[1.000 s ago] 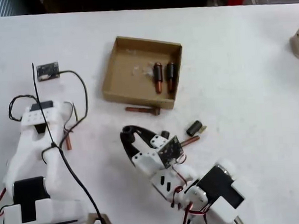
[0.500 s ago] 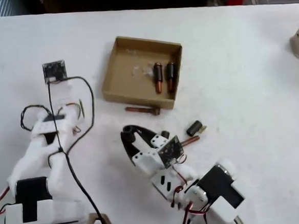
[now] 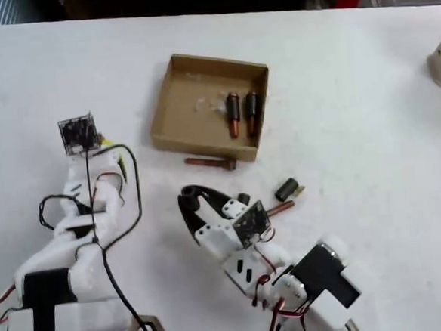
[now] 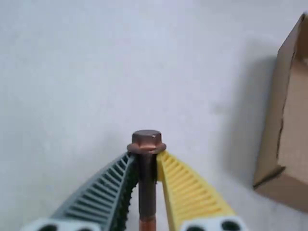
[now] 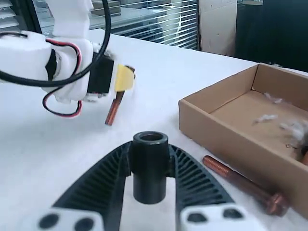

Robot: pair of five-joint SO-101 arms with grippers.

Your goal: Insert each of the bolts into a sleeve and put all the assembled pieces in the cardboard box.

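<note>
Bolt [image 4: 147,142] gripped by left gripper [image 4: 146,157], sleeve [image 5: 149,169] by right gripper [image 5: 149,150], unjoined; two assembled pieces [image 3: 234,115] in cardboard box [image 3: 187,115], loose bolt [image 3: 211,162] outside.

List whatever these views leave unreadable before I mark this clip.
Left wrist view: the held bolt in the left claw runs off the picture edge, hiding its tip.
Right wrist view: the box is cut by the edge, so its contents barely show.
High view: the loose bolt lies partly under the right arm's camera board; the loose sleeve is too small to tell if filled.
</note>
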